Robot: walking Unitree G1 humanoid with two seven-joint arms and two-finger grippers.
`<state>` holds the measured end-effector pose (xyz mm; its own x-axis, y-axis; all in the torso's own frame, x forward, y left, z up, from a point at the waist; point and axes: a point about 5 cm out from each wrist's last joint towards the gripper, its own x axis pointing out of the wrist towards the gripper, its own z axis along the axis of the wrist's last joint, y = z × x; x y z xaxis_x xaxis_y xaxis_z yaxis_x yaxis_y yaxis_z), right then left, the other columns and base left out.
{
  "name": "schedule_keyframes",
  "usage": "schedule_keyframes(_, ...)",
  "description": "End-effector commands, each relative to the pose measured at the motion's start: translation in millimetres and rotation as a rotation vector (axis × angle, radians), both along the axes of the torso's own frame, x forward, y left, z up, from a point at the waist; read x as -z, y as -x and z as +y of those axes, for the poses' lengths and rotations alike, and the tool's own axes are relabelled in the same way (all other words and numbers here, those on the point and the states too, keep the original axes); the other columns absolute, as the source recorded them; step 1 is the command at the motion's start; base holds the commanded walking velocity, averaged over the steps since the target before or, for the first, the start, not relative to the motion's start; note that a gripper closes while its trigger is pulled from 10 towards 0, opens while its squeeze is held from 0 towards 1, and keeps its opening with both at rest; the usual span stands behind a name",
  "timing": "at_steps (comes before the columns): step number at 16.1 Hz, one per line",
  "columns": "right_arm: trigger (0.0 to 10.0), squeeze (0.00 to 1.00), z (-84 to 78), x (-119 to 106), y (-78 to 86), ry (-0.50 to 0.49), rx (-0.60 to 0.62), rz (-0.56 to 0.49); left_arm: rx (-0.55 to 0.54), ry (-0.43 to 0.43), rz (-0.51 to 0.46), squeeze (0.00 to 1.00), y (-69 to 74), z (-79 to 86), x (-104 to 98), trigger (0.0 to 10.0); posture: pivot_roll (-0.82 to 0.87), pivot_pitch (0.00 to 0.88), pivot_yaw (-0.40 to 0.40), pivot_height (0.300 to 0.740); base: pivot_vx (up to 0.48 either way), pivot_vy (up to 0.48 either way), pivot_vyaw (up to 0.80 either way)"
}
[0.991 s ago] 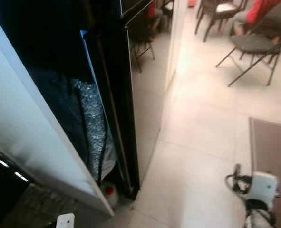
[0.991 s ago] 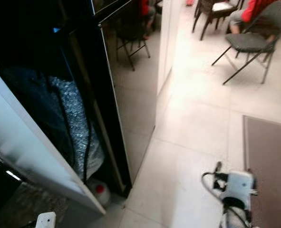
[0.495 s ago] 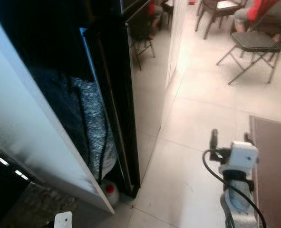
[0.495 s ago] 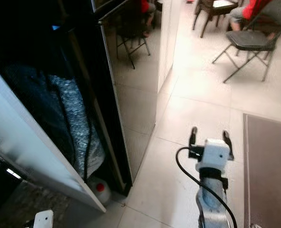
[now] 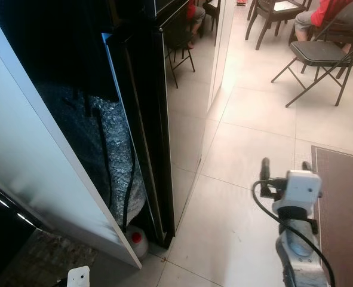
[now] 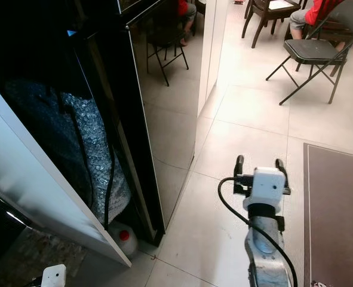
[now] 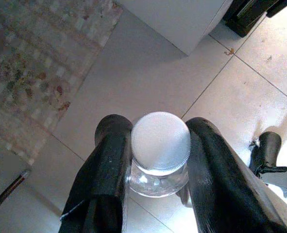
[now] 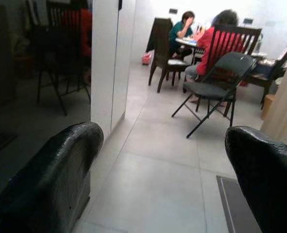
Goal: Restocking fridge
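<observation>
The black glossy fridge (image 5: 179, 101) stands at my left, its side mirroring the room. A white panel (image 5: 39, 167) leans beside it, with silver insulation and cables (image 5: 113, 155) in the dark gap between them. In the left wrist view my left gripper (image 7: 158, 162) hangs low over the floor tiles, shut on a small glass jar with a white ribbed lid (image 7: 160, 141). My right gripper (image 6: 260, 161) is raised in front of me over the tiled floor, to the right of the fridge. It is open, and its black fingers (image 8: 56, 170) have nothing between them.
A white bottle with a red cap (image 5: 137, 238) lies on the floor at the fridge's foot. A brown mat (image 5: 343, 203) lies at the right. A black folding chair (image 5: 316, 57), further chairs and seated people are beyond. A patterned rug (image 7: 31, 63) lies under my left arm.
My right arm has risen from the bottom right corner to stand in front of me, fingers open and pointing ahead. The left gripper keeps its hold on the jar.
</observation>
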<state>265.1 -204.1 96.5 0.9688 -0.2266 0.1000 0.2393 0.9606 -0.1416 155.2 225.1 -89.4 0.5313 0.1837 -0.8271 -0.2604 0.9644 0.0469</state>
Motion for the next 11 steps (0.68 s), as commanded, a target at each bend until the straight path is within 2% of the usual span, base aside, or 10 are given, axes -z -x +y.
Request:
schedule_keyframes(1, 10.0, 0.0, 1.5, -4.5, -0.4, -0.001, 0.001, -0.004, -0.005, -0.003, 0.015, 0.0, 5.1, 3.3, 1.4, 10.0, -0.17, 0.0, 0.044, 0.74, 0.0, 0.0, 0.0)
schedule_keyframes(7, 10.0, 0.0, -6.7, -4.5, -0.1, -0.018, 0.047, 0.012, 0.006, -0.005, 0.013, 0.0, 4.8, 4.1, 1.0, 10.0, -0.17, 0.0, 0.051, 0.74, 0.0, 0.273, 0.0)
schedule_keyframes(11, 10.0, 0.0, -4.0, -7.1, -3.0, -0.021, 0.041, 0.005, 0.01, -0.003, 0.014, 0.0, 5.2, 3.9, 1.2, 10.0, -0.17, 0.0, 0.055, 0.74, 0.0, 0.277, 0.0)
